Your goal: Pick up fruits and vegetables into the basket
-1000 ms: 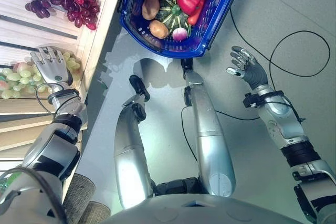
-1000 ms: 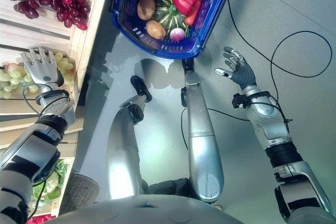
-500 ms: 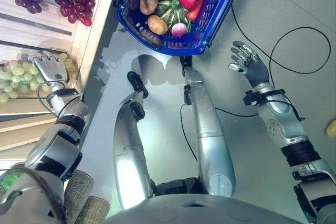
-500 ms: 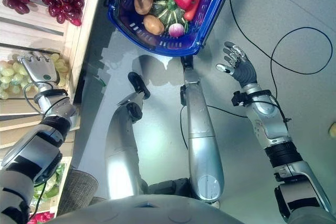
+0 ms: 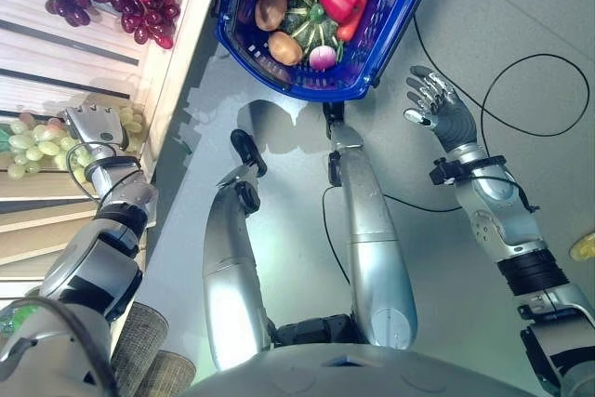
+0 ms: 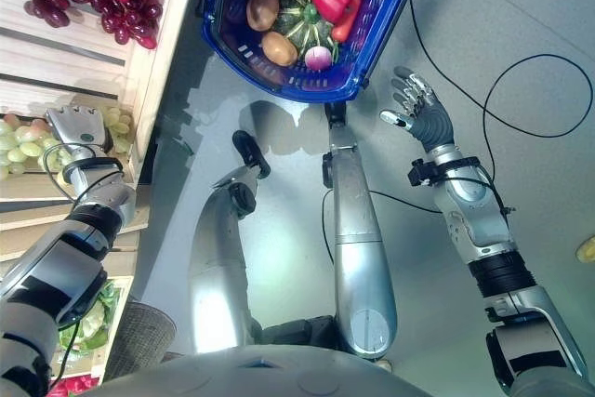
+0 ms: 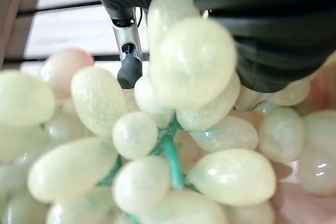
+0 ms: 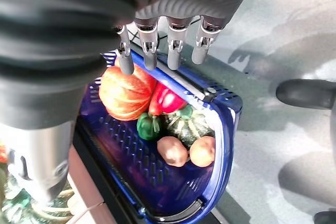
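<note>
Green grapes (image 5: 33, 141) lain on wooden shelf (image 5: 65, 39), well left of blue basket (image 5: 381, 39). Left hand (image 5: 93, 125) pressed down into bunch, directly over it; fingers now mostly closed. Right hand (image 5: 437, 111) held spread, empty, just right of basket.

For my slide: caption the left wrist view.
Left hand pressed into a bunch of green grapes on the wooden shelf.

grey floor (image 5: 521, 34), pale wooden slatted shelf (image 5: 65, 53) along robot's left.
</note>
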Controlling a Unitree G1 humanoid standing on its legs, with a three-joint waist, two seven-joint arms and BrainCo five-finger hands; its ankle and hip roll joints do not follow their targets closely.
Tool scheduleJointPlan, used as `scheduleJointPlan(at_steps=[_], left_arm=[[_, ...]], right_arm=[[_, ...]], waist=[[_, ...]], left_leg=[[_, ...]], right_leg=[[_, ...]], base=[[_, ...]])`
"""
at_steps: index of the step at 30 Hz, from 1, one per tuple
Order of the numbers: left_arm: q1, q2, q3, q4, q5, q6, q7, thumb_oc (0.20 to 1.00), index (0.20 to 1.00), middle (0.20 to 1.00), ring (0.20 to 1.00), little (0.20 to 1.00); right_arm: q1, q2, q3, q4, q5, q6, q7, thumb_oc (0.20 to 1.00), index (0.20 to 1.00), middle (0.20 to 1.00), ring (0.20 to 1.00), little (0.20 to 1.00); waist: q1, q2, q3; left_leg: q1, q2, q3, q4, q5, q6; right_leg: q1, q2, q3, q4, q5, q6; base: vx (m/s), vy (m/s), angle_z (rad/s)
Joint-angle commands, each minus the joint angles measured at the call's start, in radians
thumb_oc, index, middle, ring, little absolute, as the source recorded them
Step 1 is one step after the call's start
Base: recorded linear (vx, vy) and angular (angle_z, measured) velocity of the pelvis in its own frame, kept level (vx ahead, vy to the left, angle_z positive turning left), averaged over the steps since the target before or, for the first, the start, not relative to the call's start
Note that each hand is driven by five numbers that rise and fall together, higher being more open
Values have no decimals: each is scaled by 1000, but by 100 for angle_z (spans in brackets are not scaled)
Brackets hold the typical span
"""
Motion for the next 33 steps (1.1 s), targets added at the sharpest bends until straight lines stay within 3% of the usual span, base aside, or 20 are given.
scheduleJointPlan(at_steps=[1, 2, 4, 6, 9, 13, 14, 18, 22, 26, 33], left_arm=[[240, 23, 128, 11, -497, -130, 4, 200, 200, 200, 200, 200], [244, 13, 177, 2, -612, -201, 1, 200, 200, 200, 200, 200], [241, 3, 255, 3, -711, -299, -5, 200, 200, 200, 200, 200], [238, 1, 342, 5, -851, -437, -38, 200, 200, 200, 200, 200], [249, -4, 417, -23, -996, -558, -94, 200, 200, 200, 200, 200], [265, -15, 459, -60, -1083, -608, -115, 200, 200, 200, 200, 200], [291, -31, 503, -99, -1176, -679, -160, 200, 200, 200, 200, 200], [321, -45, 540, -154, -1237, -741, -191, 200, 200, 200, 200, 200], [361, -48, 572, -265, -1314, -858, -242, 200, 200, 200, 200, 200], [410, -54, 595, -425, -1297, -971, -260, 200, 200, 200, 200, 200], [434, -32, 619, -775, -1237, -1008, -281, 200, 200, 200, 200, 200]], right_arm=[[89, -2, -34, -124, -45, -10, -2, 1000, 1000, 1000, 1000, 1000], [102, 2, -41, -134, -59, 2, -2, 1000, 1000, 1000, 1000, 1000], [108, 8, -45, -138, -81, 22, -10, 1000, 1000, 1000, 1000, 1000], [111, 13, -54, -137, -122, 49, -24, 1000, 1000, 1000, 1000, 1000], [121, 13, -68, -148, -150, 79, -28, 1000, 1000, 1000, 1000, 1000], [129, 13, -75, -159, -175, 94, -28, 1000, 1000, 1000, 1000, 1000], [138, 19, -78, -168, -213, 101, -28, 1000, 1000, 1000, 1000, 1000], [137, 23, -70, -169, -245, 114, -38, 1000, 1000, 1000, 1000, 1000], [141, 15, -65, -156, -314, 116, -63, 1000, 1000, 1000, 1000, 1000], [148, 5, -65, -165, -421, 126, -75, 1000, 1000, 1000, 1000, 1000], [75, 12, -21, -176, -554, 167, -107, 1000, 1000, 1000, 1000, 1000]], waist=[[27, -13, -44], [30, -13, -44], [33, -15, -44], [37, -14, -44], [41, -8, -44], [45, -3, -44], [51, 1, -44], [59, 2, -44], [72, -2, -44], [91, 0, -44], [131, 2, -44]], left_leg=[[-23, -39, -7, -46, 5, 5], [-6, -41, -7, -49, 7, 9], [20, -41, -3, -55, 10, 12], [59, -42, -1, -61, 12, 15], [108, -46, 3, -74, 16, 17], [147, -52, 7, -88, 19, 19], [191, -59, 7, -104, 21, 20], [237, -66, 8, -116, 20, 21], [283, -68, 6, -117, 11, 26], [326, -74, 0, -124, 4, 32], [403, -84, -17, -138, -4, 41]], right_leg=[[23, 6, -11, 11, -68, 71], [39, 7, -11, 12, -70, 71], [64, 3, -16, 10, -76, 71], [101, -1, -20, 11, -84, 71], [145, -5, -23, 12, -95, 71], [179, -8, -27, 8, -102, 71], [224, -11, -33, 1, -109, 70], [276, -15, -39, -12, -114, 67], [331, -19, -41, -15, -121, 65], [380, -25, -45, -24, -125, 67], [474, -33, -51, -35, -136, 69]], base=[[35, 21, -2], [37, 19, -2], [19, 9, -1], [0, 0, 0], [17, 22, 1], [13, 15, 2], [34, 25, 11], [22, 6, 8], [28, -25, 2], [26, -36, 4], [26, -58, 7]])
